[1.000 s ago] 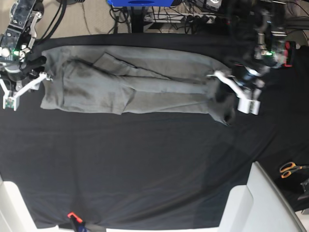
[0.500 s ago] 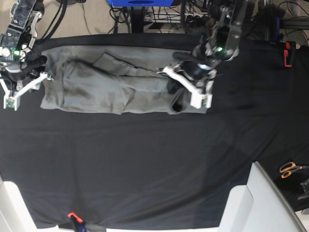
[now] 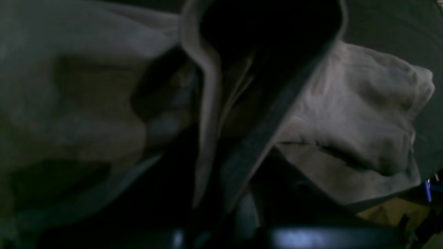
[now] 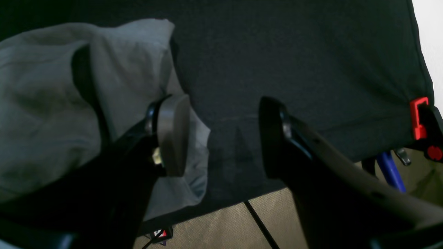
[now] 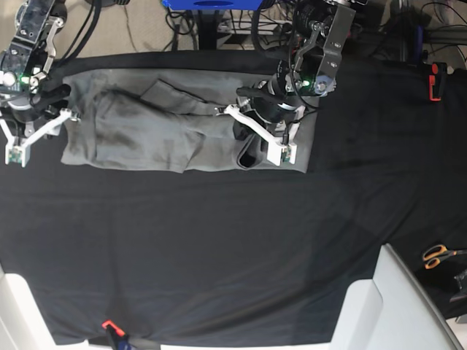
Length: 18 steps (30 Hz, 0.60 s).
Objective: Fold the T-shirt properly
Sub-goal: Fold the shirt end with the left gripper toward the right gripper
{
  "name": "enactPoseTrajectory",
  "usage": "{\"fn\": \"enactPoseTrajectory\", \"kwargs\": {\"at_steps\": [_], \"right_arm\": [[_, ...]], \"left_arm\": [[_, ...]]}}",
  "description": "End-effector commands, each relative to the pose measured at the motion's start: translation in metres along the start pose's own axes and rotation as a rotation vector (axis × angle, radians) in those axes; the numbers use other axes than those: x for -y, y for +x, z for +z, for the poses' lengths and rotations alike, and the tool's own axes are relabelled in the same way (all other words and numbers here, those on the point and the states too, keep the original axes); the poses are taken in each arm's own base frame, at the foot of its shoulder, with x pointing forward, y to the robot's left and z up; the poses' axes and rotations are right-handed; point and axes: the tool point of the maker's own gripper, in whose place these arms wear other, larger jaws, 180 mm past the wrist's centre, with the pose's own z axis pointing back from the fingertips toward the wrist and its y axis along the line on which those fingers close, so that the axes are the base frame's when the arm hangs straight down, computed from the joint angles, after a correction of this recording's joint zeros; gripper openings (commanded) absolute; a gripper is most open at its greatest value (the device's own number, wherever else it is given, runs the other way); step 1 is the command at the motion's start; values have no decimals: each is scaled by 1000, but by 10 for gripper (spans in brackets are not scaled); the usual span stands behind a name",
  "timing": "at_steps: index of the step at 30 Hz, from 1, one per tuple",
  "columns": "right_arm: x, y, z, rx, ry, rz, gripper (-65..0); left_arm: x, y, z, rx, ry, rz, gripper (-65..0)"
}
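The grey T-shirt (image 5: 146, 131) lies folded lengthwise in a long band along the far side of the black table cloth (image 5: 219, 240). My left gripper (image 5: 249, 142) is shut on the shirt's right end and holds it folded back over the band, near the middle. In the left wrist view, bunched grey cloth (image 3: 346, 114) fills the frame around the dark jaws. My right gripper (image 5: 35, 135) is open at the shirt's left end. In the right wrist view its one pad (image 4: 171, 135) hangs over the shirt's edge (image 4: 41, 103), the other over black cloth.
Orange-handled scissors (image 5: 438, 255) lie at the right edge. A white panel (image 5: 394, 306) stands at the bottom right. A red clamp (image 5: 435, 80) grips the cloth at the far right, another (image 5: 109, 326) at the front. Cables and a blue frame (image 5: 211, 4) lie behind the table.
My left gripper has moved left with the shirt's right end, carrying it from the far right over onto the band. The right arm has not moved.
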Motion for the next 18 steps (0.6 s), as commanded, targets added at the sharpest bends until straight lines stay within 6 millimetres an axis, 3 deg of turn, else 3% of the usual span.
{"fn": "enactPoseTrajectory", "kwargs": {"at_steps": [1, 16, 18], "right_arm": [[5, 14, 3, 49, -11, 2, -350], [5, 15, 3, 52, -13, 4, -350], [5, 15, 3, 52, -13, 4, -350]], "left_arm": [[10, 17, -1, 48, -28, -8, -650], [11, 11, -8, 25, -33, 8, -650], [14, 12, -7, 29, -38, 11, -559]]}}
